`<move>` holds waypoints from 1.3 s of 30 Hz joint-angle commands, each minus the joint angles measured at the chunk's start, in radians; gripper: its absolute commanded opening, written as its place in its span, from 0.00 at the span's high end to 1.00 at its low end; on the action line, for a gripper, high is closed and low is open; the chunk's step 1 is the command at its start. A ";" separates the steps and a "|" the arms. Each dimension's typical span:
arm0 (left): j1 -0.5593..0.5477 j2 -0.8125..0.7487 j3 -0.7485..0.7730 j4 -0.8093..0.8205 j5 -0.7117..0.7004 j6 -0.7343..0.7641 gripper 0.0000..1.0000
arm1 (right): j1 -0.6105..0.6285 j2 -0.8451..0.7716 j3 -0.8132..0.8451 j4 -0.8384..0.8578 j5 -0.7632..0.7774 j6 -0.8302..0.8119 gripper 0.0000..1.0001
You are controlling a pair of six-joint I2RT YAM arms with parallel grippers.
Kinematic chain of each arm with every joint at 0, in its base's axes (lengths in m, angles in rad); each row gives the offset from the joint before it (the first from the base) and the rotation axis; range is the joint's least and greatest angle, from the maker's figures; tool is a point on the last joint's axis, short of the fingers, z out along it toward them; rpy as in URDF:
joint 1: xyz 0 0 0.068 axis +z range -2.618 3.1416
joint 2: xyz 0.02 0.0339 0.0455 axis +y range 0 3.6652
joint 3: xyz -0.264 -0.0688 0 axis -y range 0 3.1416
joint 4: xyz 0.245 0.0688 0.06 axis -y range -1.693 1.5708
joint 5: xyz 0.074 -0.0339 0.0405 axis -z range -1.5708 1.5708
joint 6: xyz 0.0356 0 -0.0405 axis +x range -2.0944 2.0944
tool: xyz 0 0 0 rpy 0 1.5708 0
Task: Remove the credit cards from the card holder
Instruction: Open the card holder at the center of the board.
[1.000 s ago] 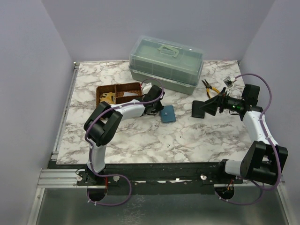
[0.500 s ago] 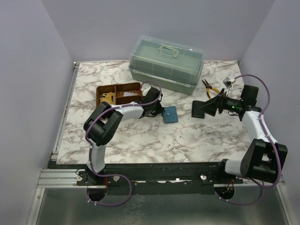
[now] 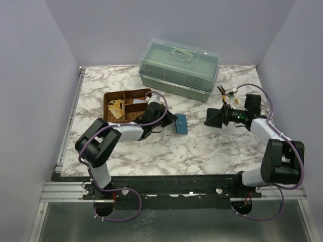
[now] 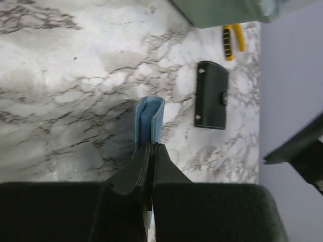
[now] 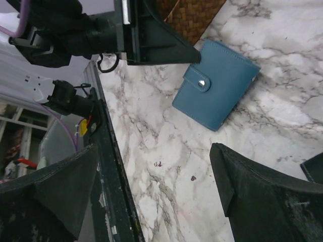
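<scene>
The card holder [image 3: 181, 123] is a teal-blue wallet, closed with its snap tab, seen flat-on in the right wrist view [image 5: 217, 85]. My left gripper [image 3: 171, 120] is shut on its near edge and holds it tilted, just above the marble. In the left wrist view the gripper [image 4: 151, 147] pinches the wallet [image 4: 149, 118], which is seen edge-on. My right gripper [image 3: 214, 117] is wide open and empty to the wallet's right, with the wallet ahead of its fingers [image 5: 156, 191]. No credit card shows at the wallet. Tan flat pieces [image 3: 116, 107] lie in the woven tray.
A black wallet with a snap tab [image 4: 212, 95] lies by my right gripper. Yellow-handled pliers [image 3: 225, 94] lie behind it. A green toolbox [image 3: 179, 68] stands at the back. The brown woven tray [image 3: 128, 96] sits left of the card holder.
My left arm has drawn back and rolled, tilting the card holder. My right arm has shifted left, closer to it, still open.
</scene>
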 commanded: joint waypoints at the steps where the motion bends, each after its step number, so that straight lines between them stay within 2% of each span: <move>1: -0.010 -0.074 -0.081 0.284 0.067 0.039 1.00 | 0.053 0.052 -0.046 0.141 0.043 0.147 0.00; 6: -0.031 -0.126 -0.130 0.400 0.097 0.072 1.00 | 0.079 0.083 -0.094 0.267 0.080 0.243 0.00; 11: -0.038 -0.169 -0.158 0.481 0.142 0.061 1.00 | 0.096 0.123 -0.124 0.362 0.012 0.293 0.00; 20: -0.085 -0.202 -0.132 0.503 0.212 0.028 1.00 | 0.122 0.075 -0.223 0.646 -0.002 0.444 0.00; 29: -0.122 -0.186 -0.108 0.570 0.264 -0.022 1.00 | 0.123 0.100 -0.284 0.989 -0.122 0.693 0.00; 32: -0.123 -0.173 -0.097 0.579 0.281 -0.031 1.00 | 0.123 0.082 -0.291 1.073 -0.152 0.751 0.04; 36: -0.123 -0.171 -0.099 0.584 0.283 -0.034 1.00 | 0.123 0.063 -0.324 1.302 -0.173 0.910 0.07; 39: -0.123 -0.171 -0.103 0.584 0.287 -0.034 1.00 | 0.123 0.047 -0.326 1.365 -0.181 0.952 0.11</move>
